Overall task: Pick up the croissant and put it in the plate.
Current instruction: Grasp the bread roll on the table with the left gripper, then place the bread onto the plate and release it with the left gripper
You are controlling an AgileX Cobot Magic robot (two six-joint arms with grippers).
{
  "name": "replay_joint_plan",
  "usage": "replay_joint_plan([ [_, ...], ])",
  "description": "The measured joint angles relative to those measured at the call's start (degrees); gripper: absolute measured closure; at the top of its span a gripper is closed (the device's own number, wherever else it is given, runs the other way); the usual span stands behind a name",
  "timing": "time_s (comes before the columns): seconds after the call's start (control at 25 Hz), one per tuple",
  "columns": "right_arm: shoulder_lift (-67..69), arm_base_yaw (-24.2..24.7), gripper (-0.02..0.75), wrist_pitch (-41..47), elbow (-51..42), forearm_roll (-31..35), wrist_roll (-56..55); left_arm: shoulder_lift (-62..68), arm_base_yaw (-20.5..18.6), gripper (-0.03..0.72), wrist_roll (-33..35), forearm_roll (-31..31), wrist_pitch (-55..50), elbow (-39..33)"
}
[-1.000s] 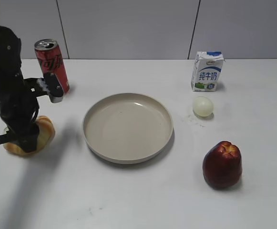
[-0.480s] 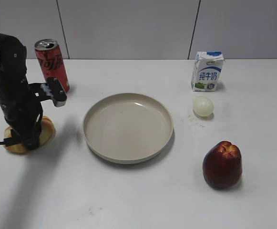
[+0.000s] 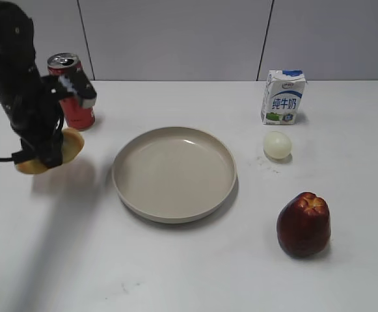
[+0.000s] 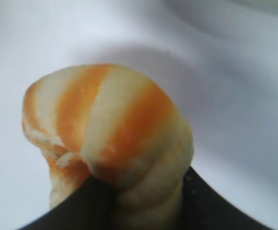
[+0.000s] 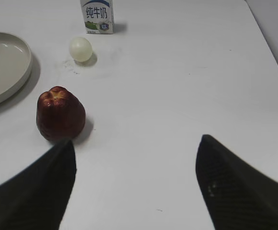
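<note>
Far left in the exterior view, the black left gripper (image 3: pixel 40 156) is clamped on the croissant (image 3: pixel 70 145), a puffy pale yellow bread roll with orange-brown stripes, and it's hanging in the air above the white table (image 3: pixel 195 266), with its shadow on the tabletop below. The left wrist view shows the roll up close: the striped bread (image 4: pixel 105 134) takes up the lower left and middle of the frame, with dark finger tips (image 4: pixel 81 206) pressed into it on both sides at the bottom edge.

Right behind the arm, at about 1 o'clock from the held roll, stands a red soda can (image 3: pixel 71 90), upright with its top open.

Moving right, the large round beige plate (image 3: pixel 130 195) with the raised rim sits at the table's centre, at roughly 4 o'clock from the roll and clearly apart from it.

Next, a small white-and-blue milk carton (image 3: pixel 283 97) stands upright at the back, and a small pale yellowish ball (image 3: pixel 277 145) sits just at its 6 o'clock. At 5 o'clock from the ball, nearer the front, is a dark red apple (image 3: pixel 303 224).

The right gripper (image 5: pixel 136 187) only shows up in the right wrist view, jaws spread wide with nothing between them, with the apple just by the tip of the finger on that view's left.
</note>
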State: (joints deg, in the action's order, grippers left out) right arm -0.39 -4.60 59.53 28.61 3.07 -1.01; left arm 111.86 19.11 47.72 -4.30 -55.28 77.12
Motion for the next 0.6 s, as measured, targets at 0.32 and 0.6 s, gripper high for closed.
replay_joint_plan([
  [0.32, 0.0, 0.0, 0.150, 0.0, 0.0, 0.0, 0.0, -1.7, 12.8, 0.449, -0.1, -0.1, 5.3, 8.8],
  [0.6, 0.0, 0.0, 0.150, 0.0, 0.0, 0.0, 0.0, 1.9, 22.1, 0.450, 0.0, -0.6, 17.6, 8.9],
])
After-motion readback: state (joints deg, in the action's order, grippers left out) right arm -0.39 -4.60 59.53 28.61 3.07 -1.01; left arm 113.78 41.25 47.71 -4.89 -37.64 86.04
